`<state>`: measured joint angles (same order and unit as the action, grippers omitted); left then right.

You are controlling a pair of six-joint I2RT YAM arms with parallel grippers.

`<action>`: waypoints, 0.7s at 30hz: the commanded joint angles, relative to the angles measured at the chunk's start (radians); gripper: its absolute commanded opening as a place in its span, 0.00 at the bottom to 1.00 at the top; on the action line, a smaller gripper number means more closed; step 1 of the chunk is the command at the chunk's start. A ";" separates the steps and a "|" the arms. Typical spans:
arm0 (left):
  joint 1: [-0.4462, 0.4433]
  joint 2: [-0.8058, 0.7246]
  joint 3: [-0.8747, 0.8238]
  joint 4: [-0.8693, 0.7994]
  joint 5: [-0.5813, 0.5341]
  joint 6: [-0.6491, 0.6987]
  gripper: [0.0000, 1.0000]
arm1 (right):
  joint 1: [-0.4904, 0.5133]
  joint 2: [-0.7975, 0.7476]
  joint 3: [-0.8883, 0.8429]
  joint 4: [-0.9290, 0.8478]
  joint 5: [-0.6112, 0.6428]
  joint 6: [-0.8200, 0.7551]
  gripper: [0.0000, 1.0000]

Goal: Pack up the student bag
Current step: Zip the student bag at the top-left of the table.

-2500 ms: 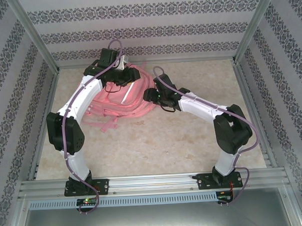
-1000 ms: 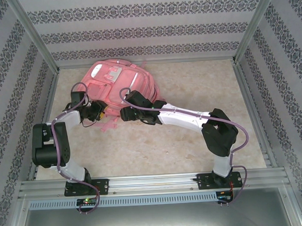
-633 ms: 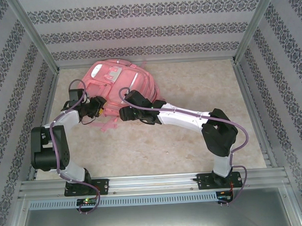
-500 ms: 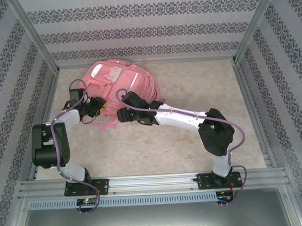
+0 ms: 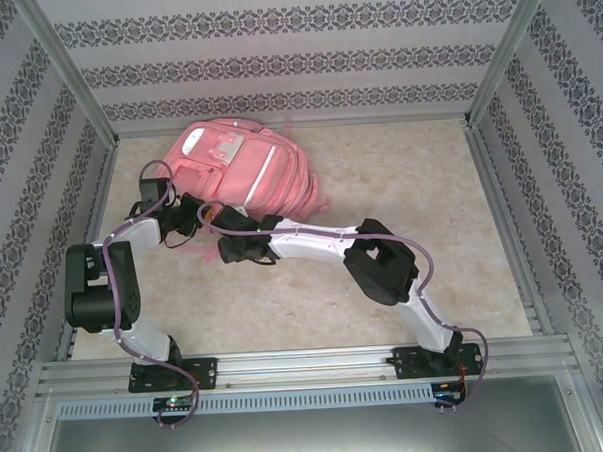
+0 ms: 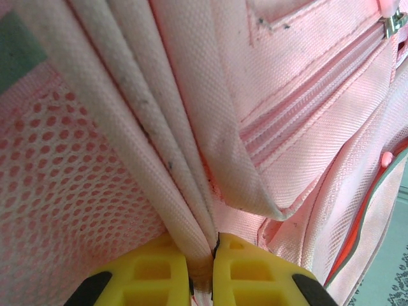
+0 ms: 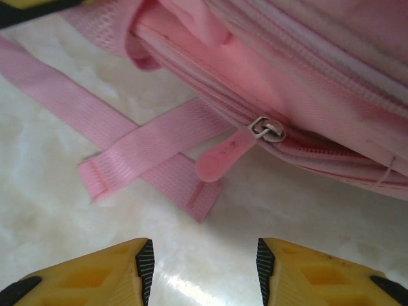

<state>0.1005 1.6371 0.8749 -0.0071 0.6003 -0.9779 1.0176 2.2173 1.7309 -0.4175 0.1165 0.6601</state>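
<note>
Opening step: the student bag (image 5: 241,169) lies at the desk's (image 5: 400,182) 11 o'clock, your left gripper (image 6: 203,253) clamped on its pink fold (image 6: 159,146). Your right gripper (image 7: 203,255) gapes empty; next, likely pinch the zipper pull (image 7: 220,159) at its 12 o'clock.

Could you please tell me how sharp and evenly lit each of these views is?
Top external: soft, even light, faint shadows under the arms, student bag crisp. Left wrist: weave sharp by the left pincer, blurrier toward the upper-right zipper. Right wrist: zipper pull sharp, pale glare on the table.
</note>
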 commanded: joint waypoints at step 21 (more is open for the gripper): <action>0.004 -0.060 -0.019 0.022 0.014 -0.002 0.10 | -0.013 0.250 0.369 -0.228 0.213 0.205 0.33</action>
<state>0.1001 1.6085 0.8684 -0.0101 0.5999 -0.9821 1.0164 2.4454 2.0686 -0.5858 0.2794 0.8402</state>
